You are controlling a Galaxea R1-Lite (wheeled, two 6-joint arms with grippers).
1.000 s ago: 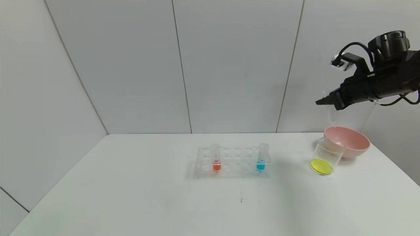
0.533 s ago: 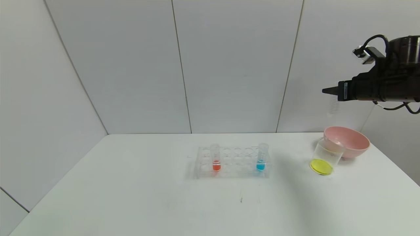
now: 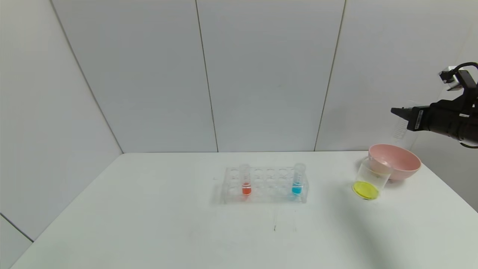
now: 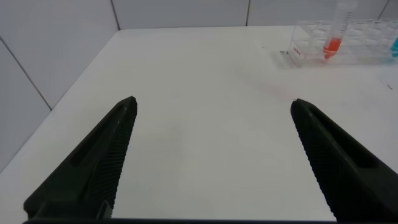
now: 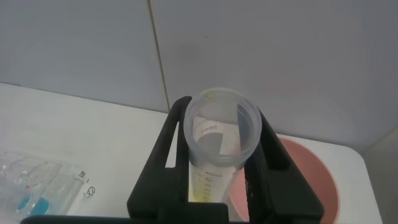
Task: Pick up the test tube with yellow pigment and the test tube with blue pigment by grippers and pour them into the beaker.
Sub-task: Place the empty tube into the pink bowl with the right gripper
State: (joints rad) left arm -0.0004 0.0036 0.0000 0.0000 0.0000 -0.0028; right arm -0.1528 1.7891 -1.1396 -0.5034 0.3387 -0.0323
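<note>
1. The right gripper hangs high above the pink bowl, at the right edge of the head view. Its jaws are clamped on the yellow tube, which looks emptied; only a faint yellow trace shows low in it.
2. The beaker stands on the surface, touching the bowl's near-left side, with a yellow layer at its bottom. By my reading the yellow pour is done.
3. The blue tube stands upright at the right end of the rack, well apart from the beaker. A red-orange tube stands near the rack's left end.
4. The left gripper is spread wide open, holding nothing, low over the surface to the left of the rack.
5. Risks, as I judge them:
   - The held tube may drip yellow onto the surface if carried sideways while tilted.
   - If released too high over the bowl, the tube could bounce out or knock the beaker beside it.
   - Either arm could take the red-orange tube by mistake, as both sit in one rack.
   - The clear rack is light; a skewed lift on the blue tube could drag or tip it.
</note>
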